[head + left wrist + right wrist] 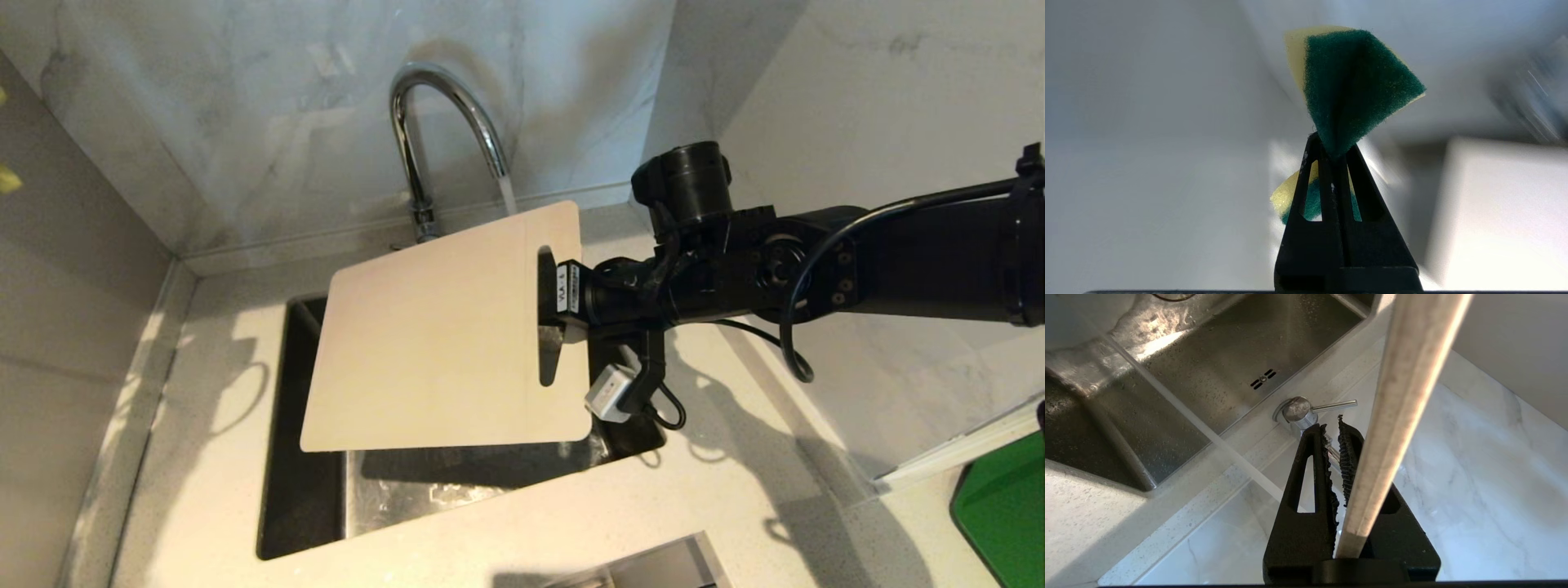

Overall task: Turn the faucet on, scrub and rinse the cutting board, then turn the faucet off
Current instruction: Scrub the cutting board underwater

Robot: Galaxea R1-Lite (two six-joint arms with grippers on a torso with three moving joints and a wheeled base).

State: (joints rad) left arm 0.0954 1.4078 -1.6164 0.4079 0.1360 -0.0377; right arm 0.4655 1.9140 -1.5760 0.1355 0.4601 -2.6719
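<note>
The right gripper [553, 304] clasps the cutting board [441, 335] through its handle slot, fingers closed on the strip at the short end, holding the board tilted above the sink [302, 498]. The faucet [433, 139] stands behind the board, with a stream of water [507, 194] falling from its spout toward the board's far edge. The left gripper [1336, 151], outside the head view, is clenched on a green-and-yellow scrubbing sponge [1355, 85]. A green item [1004, 506] lies at the right on the white surface [735, 506].

Glossy chrome faucet [445, 122], matt smooth plastic cutting board [441, 335], wet brushed-steel sink [457, 490].
</note>
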